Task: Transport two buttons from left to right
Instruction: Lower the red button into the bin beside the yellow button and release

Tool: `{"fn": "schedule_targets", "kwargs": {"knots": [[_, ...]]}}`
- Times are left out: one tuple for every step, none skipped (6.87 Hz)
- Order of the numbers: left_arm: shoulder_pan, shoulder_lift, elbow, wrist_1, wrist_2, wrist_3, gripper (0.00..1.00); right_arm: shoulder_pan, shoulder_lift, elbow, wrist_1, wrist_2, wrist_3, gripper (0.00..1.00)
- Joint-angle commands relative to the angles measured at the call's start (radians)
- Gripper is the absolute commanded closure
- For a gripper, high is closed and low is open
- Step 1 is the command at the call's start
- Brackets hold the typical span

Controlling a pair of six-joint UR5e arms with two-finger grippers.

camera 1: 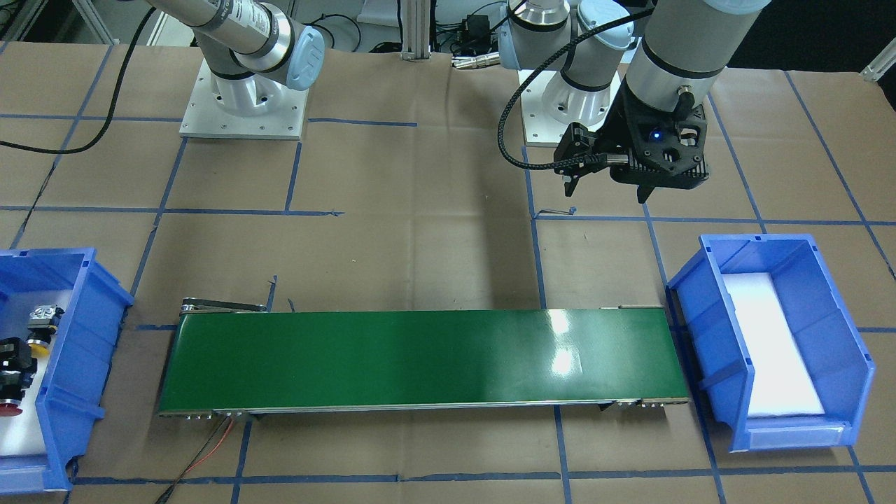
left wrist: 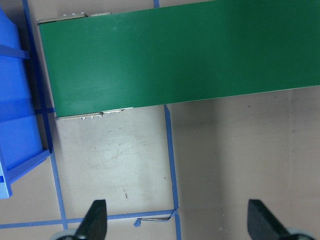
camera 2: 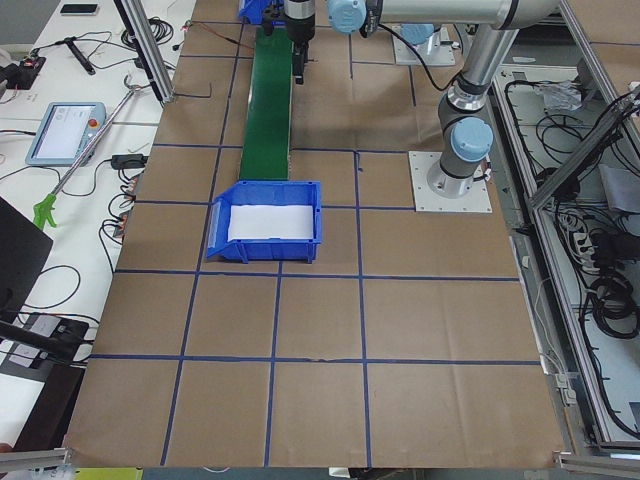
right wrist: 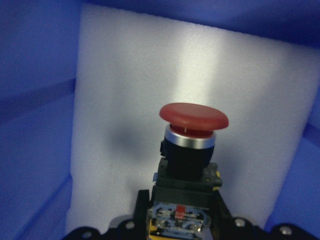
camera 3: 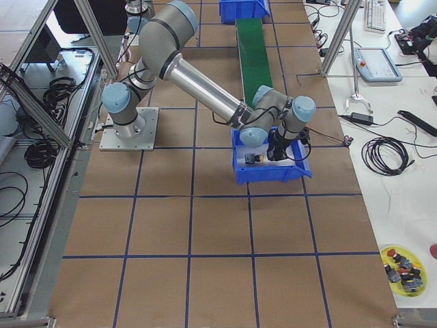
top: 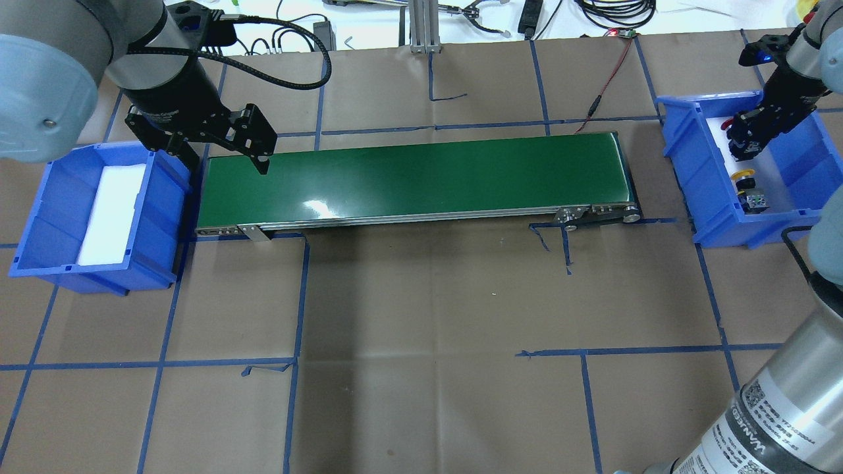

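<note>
The red button (right wrist: 193,117), a round cap on a black blocky body, is pinched at its base by the right pincer (right wrist: 182,222) over the white foam (right wrist: 125,100) in the blue bin (top: 685,151). The yellow button (top: 749,187) lies just beside it. The left pincer (left wrist: 178,220) hangs spread wide, holding nothing, over the tabletop (left wrist: 240,150) near the green belt (left wrist: 175,55).

red button (right wrist: 194,116) over white foam (right wrist: 122,95)
</note>
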Motion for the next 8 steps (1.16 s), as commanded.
{"fn": "schedule_targets", "kwargs": {"knots": [[0.0, 0.0, 0.0, -0.001, -0.001, -0.003, 0.0, 0.0, 0.015, -0.001, -0.002, 0.017, -0.002, 0.63], [0.0, 0.0, 0.0, -0.001, 0.0, -0.003, 0.0, 0.0, 0.015, -0.003, -0.002, 0.051, -0.002, 0.3], [0.0, -0.001, 0.003, -0.001, -0.001, -0.003, 0.0, 0.0, 0.011, -0.006, 0.002, 0.088, -0.003, 0.14], [0.001, 0.0, 0.0, -0.001, 0.0, -0.003, 0.0, 0.0, 0.009, -0.006, 0.002, 0.088, -0.003, 0.03], [0.0, -0.001, 0.005, -0.001, 0.002, -0.003, 0.0, 0.0, 0.004, -0.007, 0.003, 0.087, -0.003, 0.03], [0.0, -0.001, 0.006, -0.001, 0.002, -0.003, 0.0, 0.0, -0.009, -0.01, 0.012, 0.081, -0.002, 0.02], [0.0, -0.001, 0.006, -0.001, 0.002, -0.003, 0.0, 0.0, -0.053, -0.007, 0.015, 0.077, 0.0, 0.01], [0.0, -0.001, 0.006, -0.001, 0.002, -0.003, 0.0, 0.0, -0.098, -0.003, 0.017, 0.074, 0.001, 0.01]]}}
